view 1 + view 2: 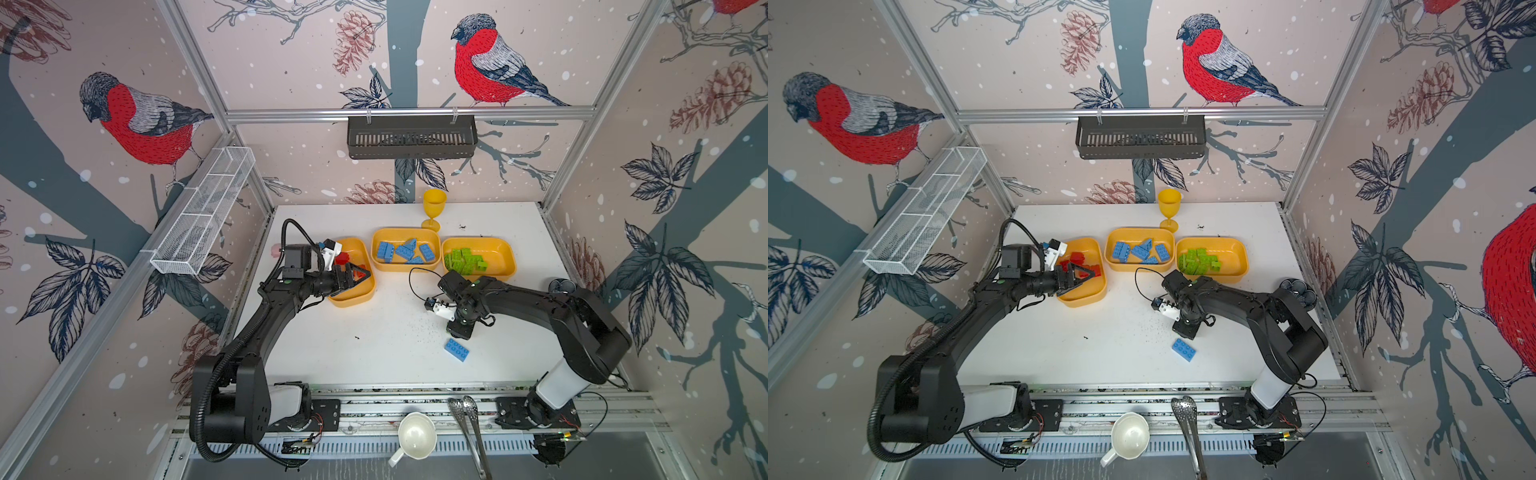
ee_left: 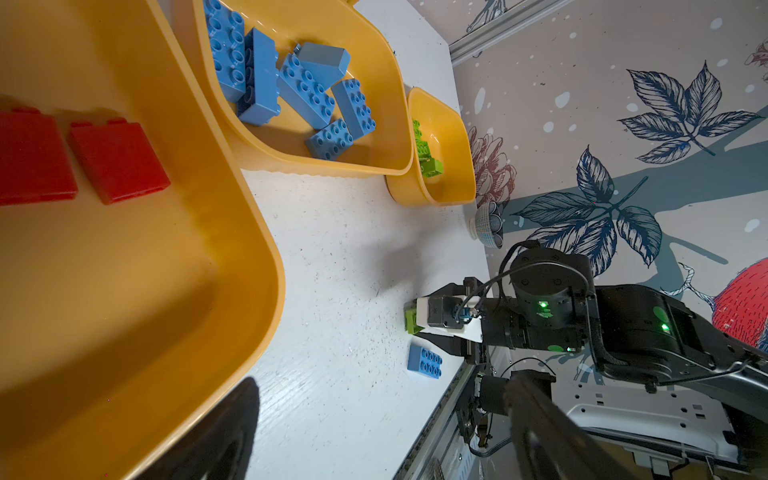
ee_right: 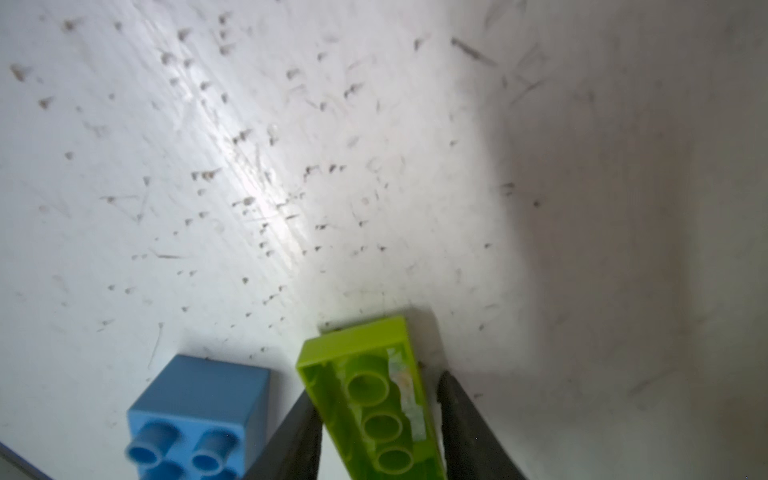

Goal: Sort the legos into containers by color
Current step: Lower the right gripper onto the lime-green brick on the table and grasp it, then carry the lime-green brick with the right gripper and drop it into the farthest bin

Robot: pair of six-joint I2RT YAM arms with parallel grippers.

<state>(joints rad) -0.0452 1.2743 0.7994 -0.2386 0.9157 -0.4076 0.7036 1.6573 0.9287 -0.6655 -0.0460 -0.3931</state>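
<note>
Both top views are bright and sharp, though the walls stretch at the frame edges; faint shadows lie on the white table. In the right wrist view glare streaks the table, and the blue brick blurs beside the sharper green brick.

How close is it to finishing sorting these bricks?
Nearly done. Reds lie in the left tray, blues in the middle tray, greens in the right tray. In hand: the right gripper has its jaws either side of a green brick on the table; the left gripper hangs open over the left tray. Left: that brick and one loose blue brick.
</note>
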